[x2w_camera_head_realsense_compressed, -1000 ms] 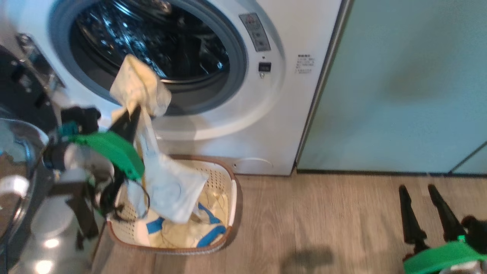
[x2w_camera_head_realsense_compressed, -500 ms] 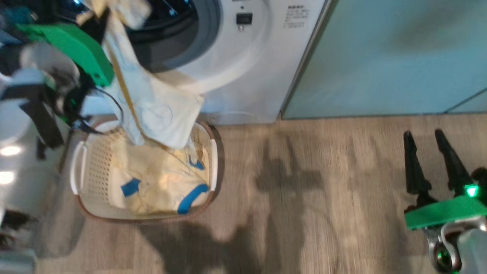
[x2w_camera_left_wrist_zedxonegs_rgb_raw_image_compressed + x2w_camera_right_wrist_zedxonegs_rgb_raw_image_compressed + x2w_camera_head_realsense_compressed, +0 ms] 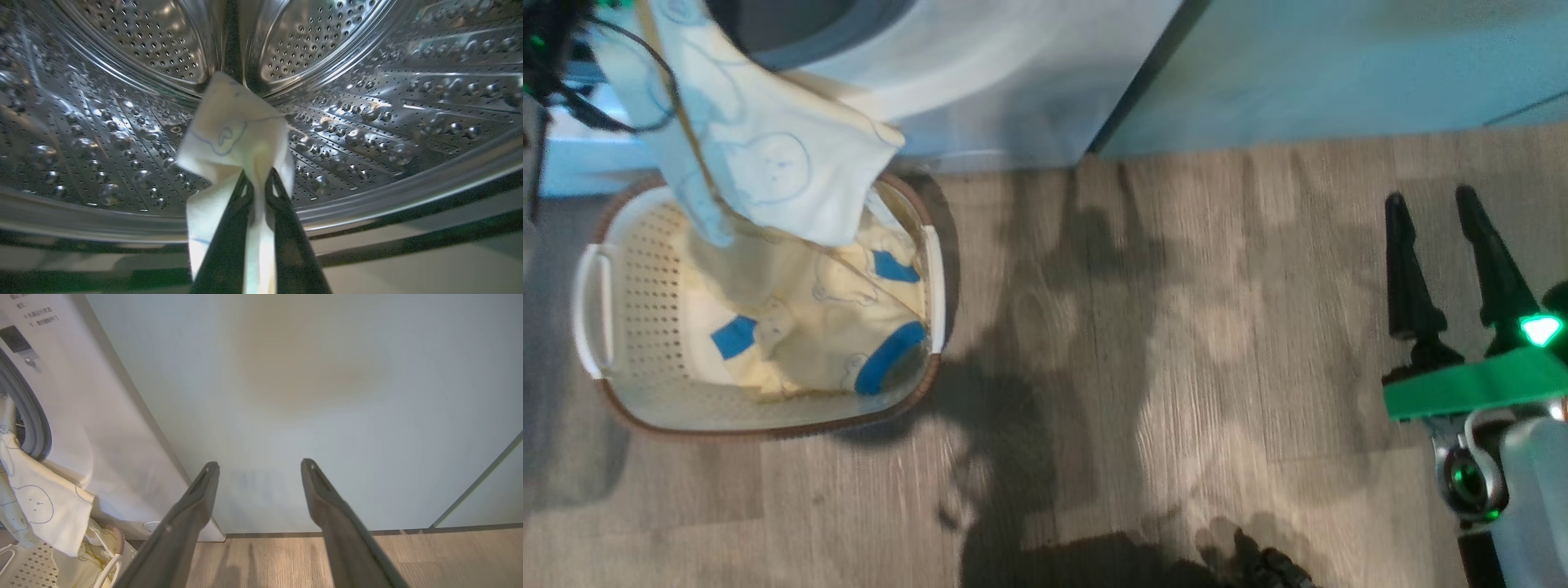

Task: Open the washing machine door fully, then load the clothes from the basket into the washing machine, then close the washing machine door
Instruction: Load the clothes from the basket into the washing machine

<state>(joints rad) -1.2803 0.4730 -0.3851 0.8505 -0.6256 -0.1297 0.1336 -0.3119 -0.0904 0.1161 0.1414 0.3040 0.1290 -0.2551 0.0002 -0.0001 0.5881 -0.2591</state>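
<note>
A: Well, starting at the left, what has the left pincer got?

B: Its two dark fingers are pinched together on a pale yellow garment with a blue outline print. In the left wrist view the cloth bunches up above the fingertips, with the steel perforated drum behind it.

A: And the rest of that garment?

B: In the head view it trails down out of the mouth of the washing machine, over the grey rubber seal. Its lower edge hangs over the far part of the basket. A bear face is drawn on it in thin blue line.

A: Where are the other clothes?

B: Lying crumpled in the basket, with blue cuff trim and a small blue patch showing. The basket sits on the wooden floor, just in front of the machine, a white handle at its left end and another at its right.

A: Further right?

B: Dark shadows fall across the floorboards, and a pale teal cabinet door stands just beside the machine.

A: And the right pincer?

B: That one is open. Its two fingers are spread apart with nothing between them, over the floor and well apart from the basket. In the right wrist view they point toward the cabinet door.
</note>
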